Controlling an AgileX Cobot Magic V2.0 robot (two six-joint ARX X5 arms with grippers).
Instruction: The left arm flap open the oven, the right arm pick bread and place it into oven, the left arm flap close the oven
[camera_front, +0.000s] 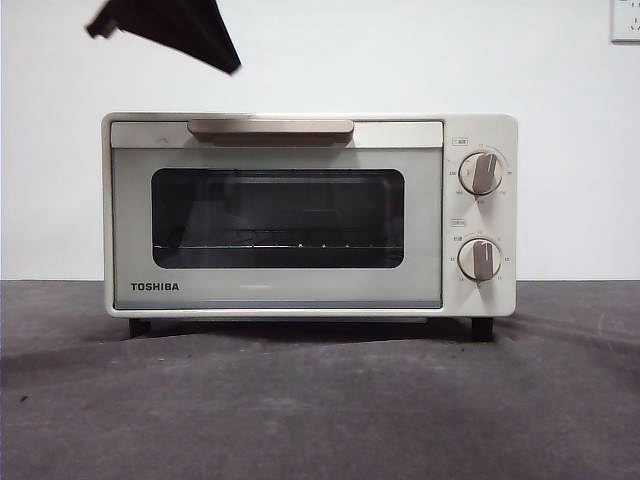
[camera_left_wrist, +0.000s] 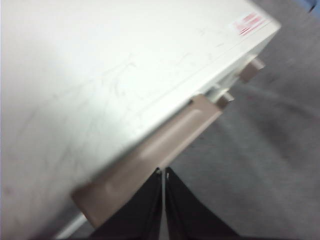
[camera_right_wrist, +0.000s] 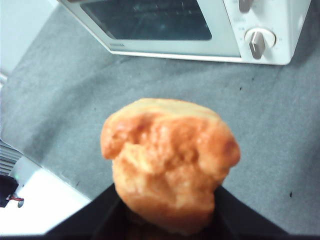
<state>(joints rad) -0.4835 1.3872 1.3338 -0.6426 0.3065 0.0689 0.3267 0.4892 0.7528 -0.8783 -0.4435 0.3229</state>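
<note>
One oven stands on the grey, felt-like table. It is a boxy cream-white metal case with a dark glass window in its door, which is shut. A smooth beige bar handle runs along the top of the door, and two round beige-knobbed dials sit one above the other on its right side. Two short black feet show beneath it.

The left gripper hovers above the oven's flat, faintly scratched top, just beside the handle; its two black jaws are pressed together with nothing between them.

The right gripper clamps the one piece of bread from both sides. The bread is a lumpy, rounded, orange-golden bun with a glossy crust, held in the air above the table, in front of the oven and well apart from it.
</note>
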